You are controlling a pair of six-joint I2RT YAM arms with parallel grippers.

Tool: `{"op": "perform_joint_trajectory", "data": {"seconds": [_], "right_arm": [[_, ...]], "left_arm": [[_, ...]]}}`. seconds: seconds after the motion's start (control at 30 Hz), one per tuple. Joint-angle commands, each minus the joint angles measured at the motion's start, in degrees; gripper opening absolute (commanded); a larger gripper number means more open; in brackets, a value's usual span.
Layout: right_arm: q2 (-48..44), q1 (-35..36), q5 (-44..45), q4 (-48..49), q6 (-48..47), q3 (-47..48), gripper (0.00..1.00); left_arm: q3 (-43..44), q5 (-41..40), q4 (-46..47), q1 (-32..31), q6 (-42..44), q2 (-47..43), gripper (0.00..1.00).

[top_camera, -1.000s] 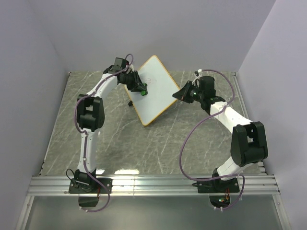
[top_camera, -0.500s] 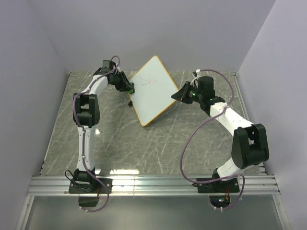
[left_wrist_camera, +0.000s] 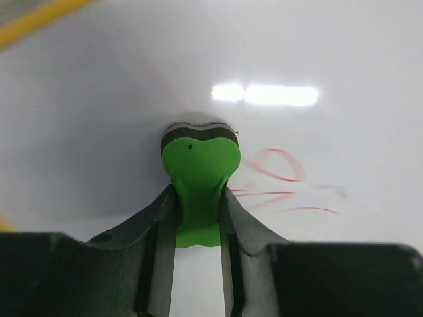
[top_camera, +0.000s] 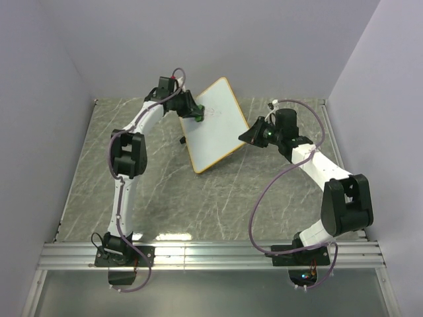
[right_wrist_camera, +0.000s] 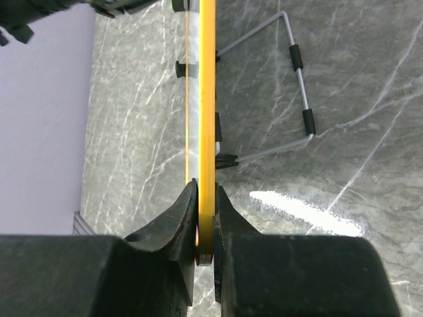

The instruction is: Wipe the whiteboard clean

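Note:
The whiteboard, white with an orange-tan rim, stands tilted at the back middle of the table. My right gripper is shut on its right edge; in the right wrist view the yellow rim runs up from between the jaws of the right gripper. My left gripper is shut on the small green eraser, whose dark felt end presses against the board face near its upper left. Faint red scribbles lie just right of the eraser.
The board's wire stand with black feet rests on the grey marbled table behind the board. Grey walls close in the back and both sides. A metal rail runs along the near edge.
My left gripper with the eraser swung left off the board's edge, then back right onto its upper left face. The board has tilted more upright, its top corner shifting right.

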Motion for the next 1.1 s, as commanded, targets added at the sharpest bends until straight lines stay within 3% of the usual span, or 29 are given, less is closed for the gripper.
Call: {"op": "perform_joint_trajectory", "data": {"seconds": [0.0,0.23,0.4,0.67,0.83,1.07], "right_arm": [[2.82,0.89,3.22,-9.43,-10.56,-2.2,0.0],[3.97,0.98,2.78,-9.43,-11.0,-2.2,0.0],[4.23,0.98,2.69,-9.78,-11.17,-1.59,0.0],[1.77,0.89,3.05,-12.24,-12.32,-2.55,0.0],[-1.12,1.16,3.05,-14.78,-12.58,-4.48,0.0],[-3.94,5.98,5.94,-19.45,-16.45,-6.07,0.0]], "left_arm": [[-1.19,10.36,3.79,-8.93,-1.87,-0.93,0.0],[-3.39,16.36,7.31,-11.13,-4.68,-4.1,0.0],[-1.37,8.9,3.98,-10.26,-3.8,-3.4,0.0],[3.2,-8.06,-1.47,-3.41,-1.87,4.24,0.0],[7.16,-10.28,-2.35,-1.47,1.73,9.08,0.0],[8.48,-5.98,-2.71,-1.47,4.64,10.49,0.0]]}}
